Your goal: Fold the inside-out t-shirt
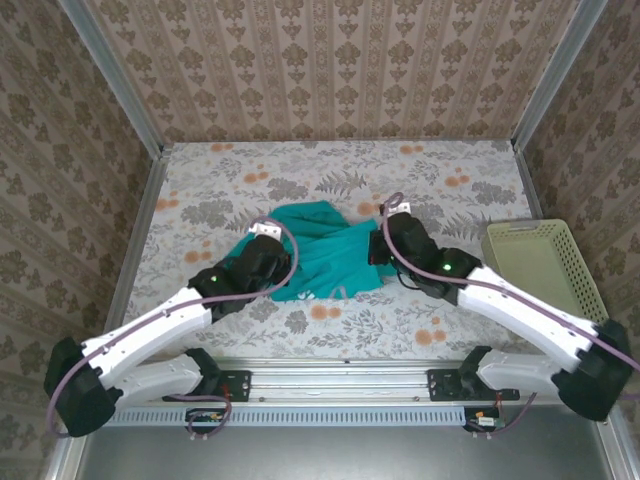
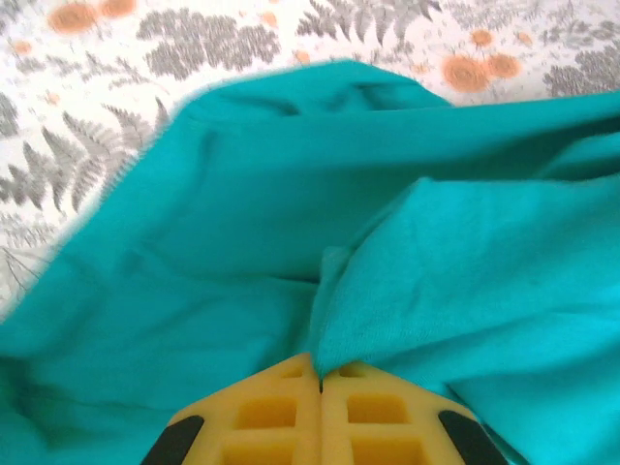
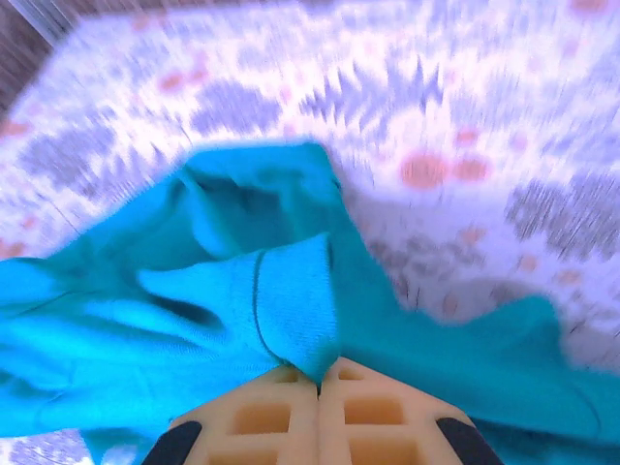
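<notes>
The left gripper [image 2: 320, 380] is clenched, its yellow fingertips pressed together on a raised fold of the inside-out t-shirt [image 1: 318, 252]. The right gripper [image 3: 320, 386] is likewise clamped on a hemmed edge of the same teal cloth. The shirt lies crumpled between the two arms, near the middle of the floral-patterned table [image 1: 300, 180], with its left side at the left wrist and its right side at the right wrist. A pale yellow basket [image 1: 542, 262] stands at the table's right edge, apart from the shirt.
</notes>
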Motion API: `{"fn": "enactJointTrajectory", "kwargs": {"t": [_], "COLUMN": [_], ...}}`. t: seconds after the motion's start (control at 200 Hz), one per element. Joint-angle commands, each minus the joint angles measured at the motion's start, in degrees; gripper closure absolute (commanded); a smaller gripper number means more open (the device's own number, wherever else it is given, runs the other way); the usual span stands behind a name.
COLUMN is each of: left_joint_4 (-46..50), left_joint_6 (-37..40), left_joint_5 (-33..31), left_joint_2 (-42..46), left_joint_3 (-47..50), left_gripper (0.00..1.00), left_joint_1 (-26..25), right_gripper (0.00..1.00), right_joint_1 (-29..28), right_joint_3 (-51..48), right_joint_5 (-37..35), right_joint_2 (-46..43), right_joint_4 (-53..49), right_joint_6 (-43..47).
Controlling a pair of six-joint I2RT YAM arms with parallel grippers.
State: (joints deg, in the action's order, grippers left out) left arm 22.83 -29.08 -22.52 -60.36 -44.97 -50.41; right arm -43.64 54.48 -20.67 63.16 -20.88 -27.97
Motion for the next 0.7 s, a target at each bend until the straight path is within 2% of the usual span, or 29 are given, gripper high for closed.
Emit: {"fn": "enactJointTrajectory", "kwargs": {"t": [0.0, 0.07, 0.16, 0.23, 0.285, 0.375, 0.49, 0.575, 0.695], "left_joint_4": [10.38, 12.14, 9.71, 9.07, 13.81, 20.59, 22.22, 20.45, 10.78], "left_joint_6": [1.35, 1.70, 3.64, 2.63, -1.52, -5.62, -7.19, -4.73, 3.44], "left_joint_5": [-12.03, -15.22, -18.41, -21.39, -23.86, -23.68, -24.55, -24.21, -19.90], "left_joint_2": [-3.34, -4.48, -3.36, -2.07, -2.74, -4.06, -2.46, -1.96, -3.02], "left_joint_3": [-6.78, -10.61, -10.96, -8.87, -8.79, -9.43, -9.11, -10.03, -10.32], "left_gripper": [1.00, 1.00, 1.00, 1.00, 1.00, 1.00, 1.00, 1.00, 1.00], "left_joint_1": [-2.31, -6.25, -11.08, -10.72, -8.20, -3.68, -3.44, -5.19, -11.00], "right_gripper": [1.00, 1.00, 1.00, 1.00, 1.00, 1.00, 1.00, 1.00, 1.00], "right_joint_1": [-2.84, -5.21, -6.72, -6.73, -6.67, -5.99, -5.33, -5.35, -5.33], "right_joint_3": [3.99, 5.26, 4.93, 3.68, 2.95, 2.59, 2.17, 2.80, 2.46], "right_joint_5": [-13.77, -15.68, -15.48, -16.26, -19.06, -21.47, -18.77, -16.08, -11.30], "right_joint_2": [-4.30, -4.58, -3.65, -2.53, -1.34, 0.39, 1.00, 1.88, 3.39], "right_joint_4": [-11.28, -12.68, -11.99, -11.20, -11.81, -13.55, -11.90, -10.32, -5.94], "right_joint_6": [6.20, 7.03, 7.12, 6.10, 4.89, 3.05, 3.58, 4.23, 4.04]}}
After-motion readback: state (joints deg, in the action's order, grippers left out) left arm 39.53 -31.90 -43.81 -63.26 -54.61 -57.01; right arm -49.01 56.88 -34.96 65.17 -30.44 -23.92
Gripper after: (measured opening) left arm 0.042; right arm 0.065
